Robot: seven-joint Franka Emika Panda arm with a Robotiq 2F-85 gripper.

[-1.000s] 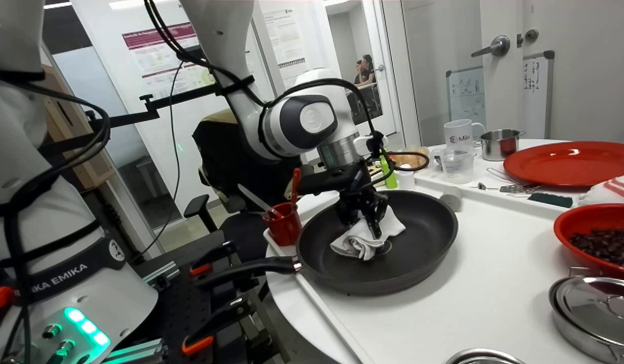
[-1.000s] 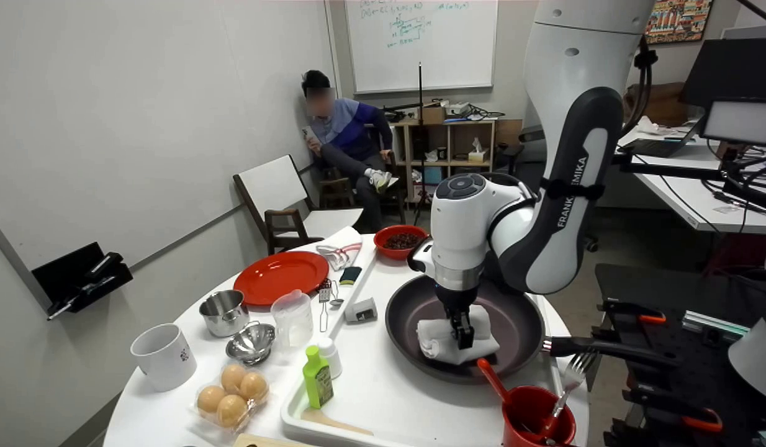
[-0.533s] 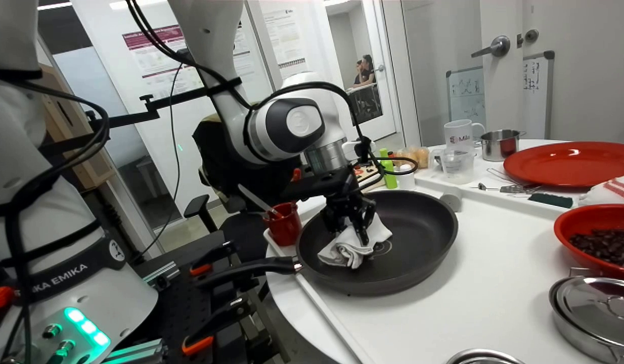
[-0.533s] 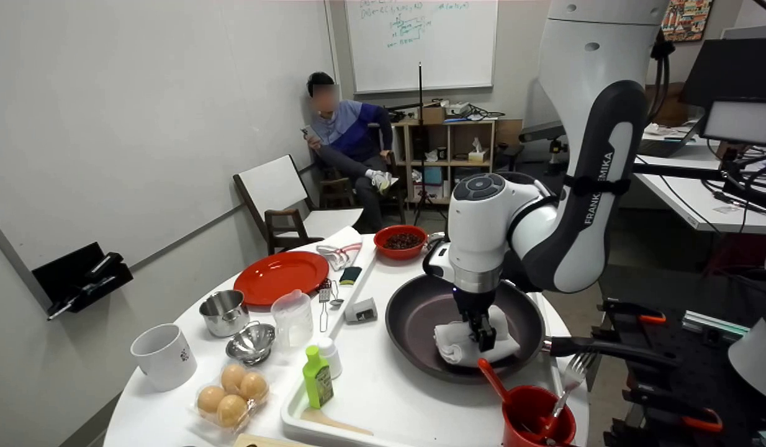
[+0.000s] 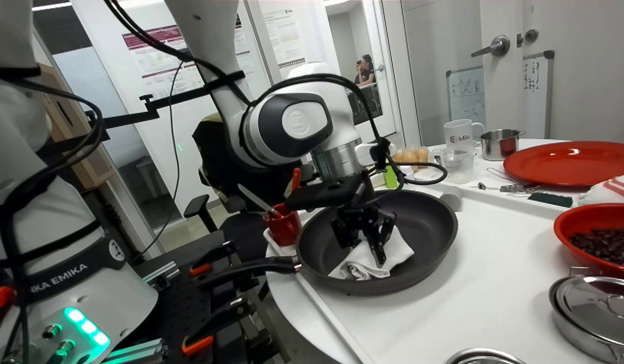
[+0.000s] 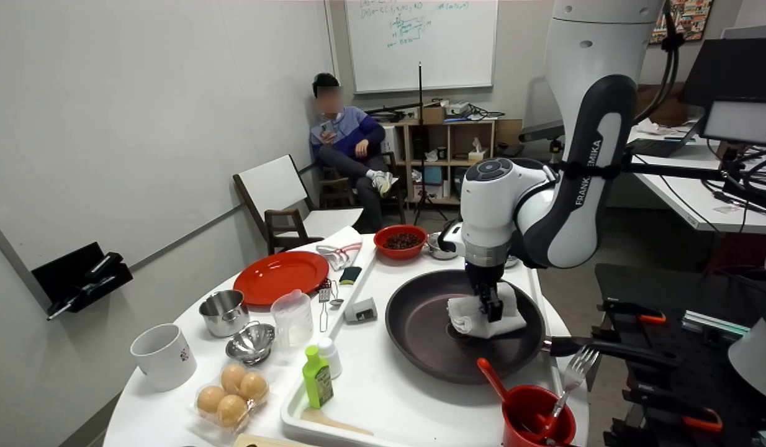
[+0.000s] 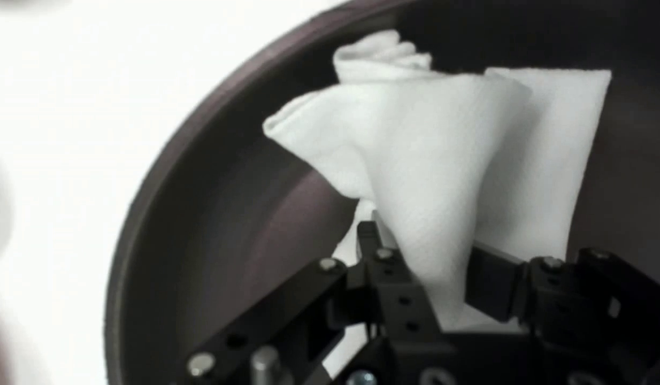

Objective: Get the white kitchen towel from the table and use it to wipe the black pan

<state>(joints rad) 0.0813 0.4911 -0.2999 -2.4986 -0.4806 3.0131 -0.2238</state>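
claw (image 7: 429, 262): one; i hold it clenched on a fold of the white towel (image 7: 431, 144), between two fingers (image 7: 493, 283). towel: one, inside the black pan (image 6: 420, 323). pan: one, set on one white tray (image 6: 414, 410), its handle (image 6: 612, 349) reaching past the tray's edge. in an exterior view i also count four brown eggs (image 6: 231, 406), one red plate (image 6: 280, 277), one white mug (image 6: 166, 363), one green bottle (image 6: 319, 380), one red bowl (image 6: 398, 253) of dark beans (image 6: 401, 241), and one red cup (image 6: 534, 402) holding one fork (image 6: 575, 371).

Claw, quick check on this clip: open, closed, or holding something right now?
Claw: closed, holding a fold of the white kitchen towel inside the black pan.
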